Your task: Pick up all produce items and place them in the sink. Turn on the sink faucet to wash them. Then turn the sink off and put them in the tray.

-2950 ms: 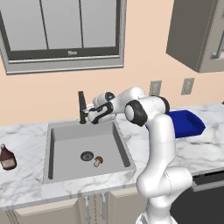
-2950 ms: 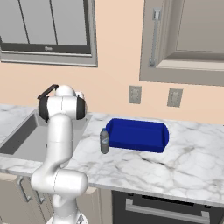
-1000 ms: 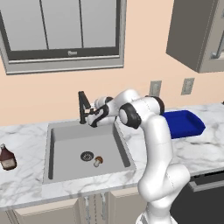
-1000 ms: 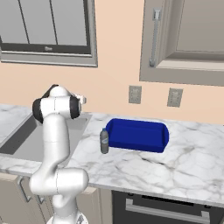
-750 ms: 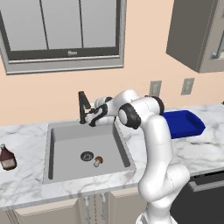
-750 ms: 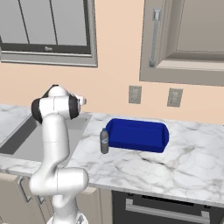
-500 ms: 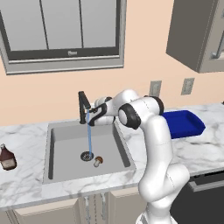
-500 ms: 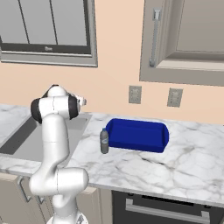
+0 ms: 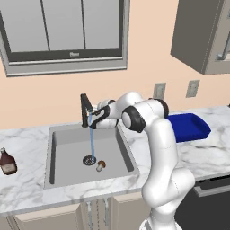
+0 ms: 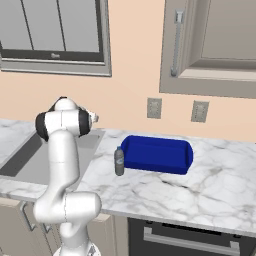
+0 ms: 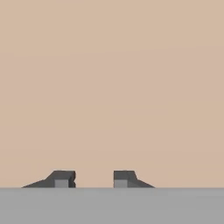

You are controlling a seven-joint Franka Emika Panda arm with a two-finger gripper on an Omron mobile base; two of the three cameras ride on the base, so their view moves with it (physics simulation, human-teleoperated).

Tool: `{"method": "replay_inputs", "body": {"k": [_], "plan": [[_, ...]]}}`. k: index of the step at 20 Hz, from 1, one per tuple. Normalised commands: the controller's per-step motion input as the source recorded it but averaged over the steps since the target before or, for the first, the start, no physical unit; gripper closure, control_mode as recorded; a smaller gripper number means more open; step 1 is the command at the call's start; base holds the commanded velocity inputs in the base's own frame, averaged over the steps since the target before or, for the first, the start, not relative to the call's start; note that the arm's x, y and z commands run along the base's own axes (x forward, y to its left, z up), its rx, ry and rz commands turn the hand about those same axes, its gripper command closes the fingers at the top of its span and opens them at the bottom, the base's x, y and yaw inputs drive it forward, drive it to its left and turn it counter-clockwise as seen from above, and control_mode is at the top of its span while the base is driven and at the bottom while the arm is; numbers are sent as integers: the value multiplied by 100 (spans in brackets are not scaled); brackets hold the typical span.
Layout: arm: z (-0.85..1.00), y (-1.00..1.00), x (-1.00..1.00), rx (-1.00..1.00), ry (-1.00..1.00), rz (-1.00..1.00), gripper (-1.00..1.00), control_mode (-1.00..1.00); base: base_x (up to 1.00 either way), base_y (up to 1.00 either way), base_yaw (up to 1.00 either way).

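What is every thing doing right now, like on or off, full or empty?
Faucet: on, water streaming down.
Sink: water running into its drain.
Mushroom: lying in the sink beside the stream.
Tray: empty.
Bottle: upright on the counter.
Gripper: beside the faucet, fingers apart, nothing between them.

A brown glass bottle [image 9: 6, 161] is seen upright on the marble worktop [image 9: 27, 188]; a small grey bottle [image 10: 119, 162] is stood at the left front corner of the blue tray.

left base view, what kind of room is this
A home kitchen, by the look of it: a sink set into a marble counter with a black faucet running water, a window above it, and an oven front below the counter to the right.
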Motion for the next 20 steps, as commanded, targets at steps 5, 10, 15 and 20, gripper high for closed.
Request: {"method": "replay_inputs", "body": {"k": [5, 10, 15, 20], "plan": [[-29, -43, -2, 7, 0, 0, 100, -100, 0, 0, 0], [-4, -10, 0, 1, 0, 0, 100, -100, 0, 0, 0], [0, 0, 0, 0, 0, 0, 100, -100, 0, 0, 0], [0, 0, 0, 0, 0, 0, 100, -100, 0, 0, 0]]}}
